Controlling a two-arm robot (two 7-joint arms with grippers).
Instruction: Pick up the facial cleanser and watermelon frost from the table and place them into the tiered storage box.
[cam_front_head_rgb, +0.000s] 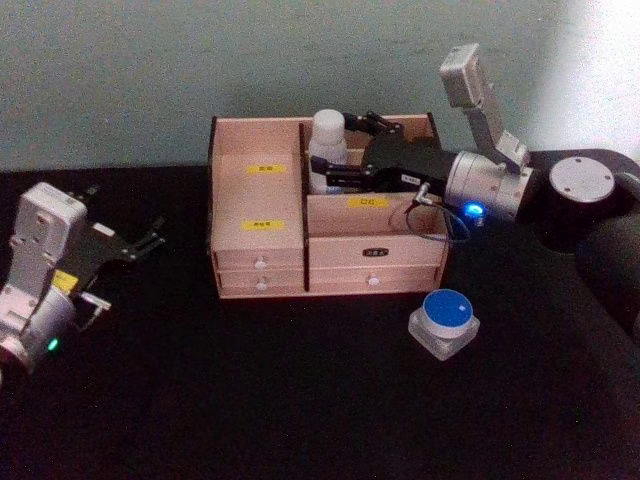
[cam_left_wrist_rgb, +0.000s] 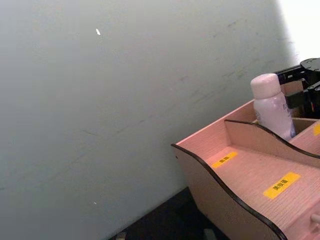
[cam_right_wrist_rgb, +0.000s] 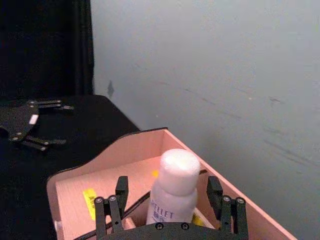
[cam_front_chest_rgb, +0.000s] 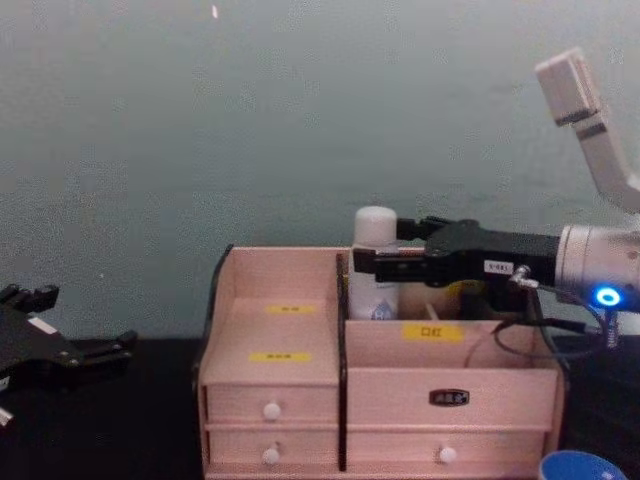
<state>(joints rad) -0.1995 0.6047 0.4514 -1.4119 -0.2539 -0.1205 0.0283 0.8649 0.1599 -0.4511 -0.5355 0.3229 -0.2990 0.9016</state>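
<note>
Against a grey-green wall, on the black bench (cam_front_head_rgb: 300, 420), the tall white facial cleanser bottle (cam_front_head_rgb: 328, 140) stood in the rear right compartment of the pale wooden tiered storage box (cam_front_head_rgb: 260, 240). The right end effector (cam_right_wrist_rgb: 167, 184) was spread either side of it, likely at release. The next move would call for lifting clear and fetching the clear, blue-lidded watermelon frost jar (cam_front_head_rgb: 445, 320), which sat on the bench in front of the box. The left end effector (cam_front_head_rgb: 140, 243) was parked at the left of the bench, spread.

Dim all round. The wall (cam_front_head_rgb: 600, 60) glares white at the head view's upper right, the black worktop (cam_front_head_rgb: 250, 400) swallows shadow, the box (cam_front_head_rgb: 260, 235) takes soft even light, a blue lamp (cam_front_head_rgb: 472, 210) glows bright.
</note>
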